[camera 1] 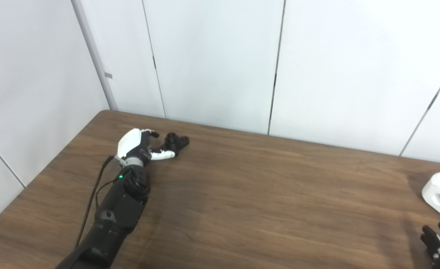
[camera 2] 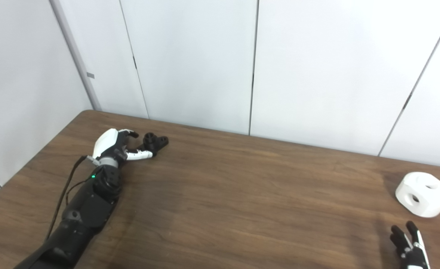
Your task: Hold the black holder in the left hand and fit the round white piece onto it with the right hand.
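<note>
The brown counter fills the scene. At its far left, the left robot hand has its fingers apart, the thumb touching the black holder. The round white piece lies at the far right, whole only in the right eye view. The right robot hand, near it, shows spread fingers.

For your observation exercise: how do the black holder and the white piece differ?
The holder is black and small; the white piece is white, rounder and looks bulkier. The holder lies at the far left by the left hand; the white piece sits at the right, apart from the right hand. Both rest on the table and show round holes.
</note>
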`<action>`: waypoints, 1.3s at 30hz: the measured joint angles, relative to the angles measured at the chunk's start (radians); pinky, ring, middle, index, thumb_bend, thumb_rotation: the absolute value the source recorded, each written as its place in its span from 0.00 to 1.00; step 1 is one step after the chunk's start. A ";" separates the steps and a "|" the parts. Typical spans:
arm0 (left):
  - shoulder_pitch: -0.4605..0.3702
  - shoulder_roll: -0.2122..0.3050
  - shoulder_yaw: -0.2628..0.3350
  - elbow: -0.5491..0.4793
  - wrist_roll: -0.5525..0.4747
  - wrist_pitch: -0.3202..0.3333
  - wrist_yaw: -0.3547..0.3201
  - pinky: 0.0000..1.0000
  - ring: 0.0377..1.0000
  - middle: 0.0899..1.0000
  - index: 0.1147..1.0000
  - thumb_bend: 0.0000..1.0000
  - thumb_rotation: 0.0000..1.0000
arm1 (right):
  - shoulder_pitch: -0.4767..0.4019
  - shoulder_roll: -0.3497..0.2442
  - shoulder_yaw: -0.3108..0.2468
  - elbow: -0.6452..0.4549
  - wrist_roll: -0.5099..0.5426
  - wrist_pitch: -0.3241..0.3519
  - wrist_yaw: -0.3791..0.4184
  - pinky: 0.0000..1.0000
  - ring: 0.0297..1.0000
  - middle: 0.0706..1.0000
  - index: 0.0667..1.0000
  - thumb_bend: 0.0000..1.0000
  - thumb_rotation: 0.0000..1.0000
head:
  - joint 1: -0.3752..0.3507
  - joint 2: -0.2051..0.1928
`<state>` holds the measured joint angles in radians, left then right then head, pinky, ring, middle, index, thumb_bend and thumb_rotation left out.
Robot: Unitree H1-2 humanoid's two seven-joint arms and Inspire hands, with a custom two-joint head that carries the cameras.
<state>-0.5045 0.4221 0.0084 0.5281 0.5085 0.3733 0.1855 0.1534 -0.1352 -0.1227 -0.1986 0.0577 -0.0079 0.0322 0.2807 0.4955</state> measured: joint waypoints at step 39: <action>-0.006 0.001 -0.041 0.022 -0.007 0.013 0.036 1.00 1.00 0.90 0.59 0.87 0.24 | 0.004 0.000 0.000 -0.012 0.003 0.013 0.002 1.00 0.96 0.93 1.00 0.60 1.00 | 0.000 0.020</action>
<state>-0.5108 0.4229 -0.0321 0.5499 0.5014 0.3867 0.2216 0.1574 -0.1352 -0.1232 -0.2104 0.0607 0.0053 0.0342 0.2807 0.5154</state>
